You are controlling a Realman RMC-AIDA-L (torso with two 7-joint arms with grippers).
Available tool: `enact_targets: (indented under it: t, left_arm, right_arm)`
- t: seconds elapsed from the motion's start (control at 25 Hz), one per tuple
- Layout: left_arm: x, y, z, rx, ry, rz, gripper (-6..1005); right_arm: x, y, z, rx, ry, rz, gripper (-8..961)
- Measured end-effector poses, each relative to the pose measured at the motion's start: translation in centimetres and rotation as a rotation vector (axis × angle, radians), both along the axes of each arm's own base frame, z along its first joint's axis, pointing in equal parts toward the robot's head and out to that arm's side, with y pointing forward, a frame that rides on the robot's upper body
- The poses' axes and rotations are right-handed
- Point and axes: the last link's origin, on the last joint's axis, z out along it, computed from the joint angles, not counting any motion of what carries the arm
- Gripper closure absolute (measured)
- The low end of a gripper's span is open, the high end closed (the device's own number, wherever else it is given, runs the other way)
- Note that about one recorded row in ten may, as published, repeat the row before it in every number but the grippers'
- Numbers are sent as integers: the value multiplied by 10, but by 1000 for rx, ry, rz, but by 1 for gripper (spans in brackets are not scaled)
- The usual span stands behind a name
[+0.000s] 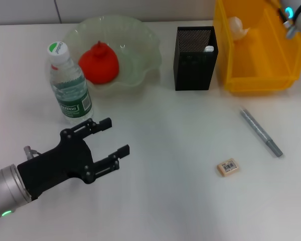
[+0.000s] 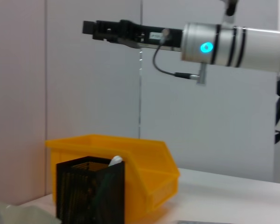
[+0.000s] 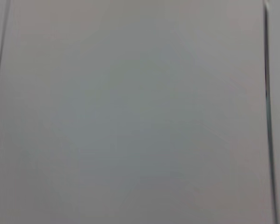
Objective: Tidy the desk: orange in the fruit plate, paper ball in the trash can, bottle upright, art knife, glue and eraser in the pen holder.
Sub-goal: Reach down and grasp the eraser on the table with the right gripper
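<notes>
The orange (image 1: 99, 63) lies in the pale green fruit plate (image 1: 145, 45). Beside the plate, the water bottle (image 1: 67, 85) stands upright. My left gripper (image 1: 116, 136) hovers open and empty just in front of the bottle. The black mesh pen holder (image 1: 194, 63) has a white-capped item (image 1: 209, 48) that looks like the glue. A paper ball (image 1: 237, 25) rests in the yellow bin (image 1: 256, 83). On the table lie the grey art knife (image 1: 261, 132) and the eraser (image 1: 228, 167). My right gripper (image 2: 87, 27) hangs high over the bin.
The right forearm (image 1: 297, 16) reaches in over the bin's far right corner. The table (image 1: 180, 201) is white with a wall close behind it. The right wrist view shows only that wall.
</notes>
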Motion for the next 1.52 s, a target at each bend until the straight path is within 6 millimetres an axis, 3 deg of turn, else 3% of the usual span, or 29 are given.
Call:
enact_targets:
  t: [0.16, 0.32, 0.44, 0.56, 0.68, 0.92, 1.12, 1.28, 1.52]
  left_arm:
    - [-1, 1, -1, -9, -5, 25, 281]
    - [-1, 1, -1, -13, -7, 29, 281]
    - [0, 3, -1, -14, -5, 27, 281]
    - [1, 5, -2, -20, 1, 24, 281]
    - [2, 8, -2, -23, 3, 23, 281]
    - [4, 9, -3, -27, -4, 24, 280]
    - [6, 8, -6, -42, -16, 24, 280]
    - [7, 6, -7, -66, -29, 34, 280]
    - [8, 4, -7, -119, -41, 40, 280]
  right_arm:
    - [-6, -16, -15, -132, 166, -49, 440]
    - [-7, -39, -22, -255, 174, -76, 440]
    - [3, -51, -20, -406, 212, -166, 440]
    - [23, -56, -9, -542, 229, -253, 440]
    - [35, -63, 2, -666, 230, -234, 442]
    - [42, -89, 47, -886, 223, 138, 449]
    - [67, -97, 73, -1061, 90, 231, 453]
    - [85, -96, 68, -1210, -102, 164, 452]
    - [99, -88, 60, -1243, -327, 81, 388]
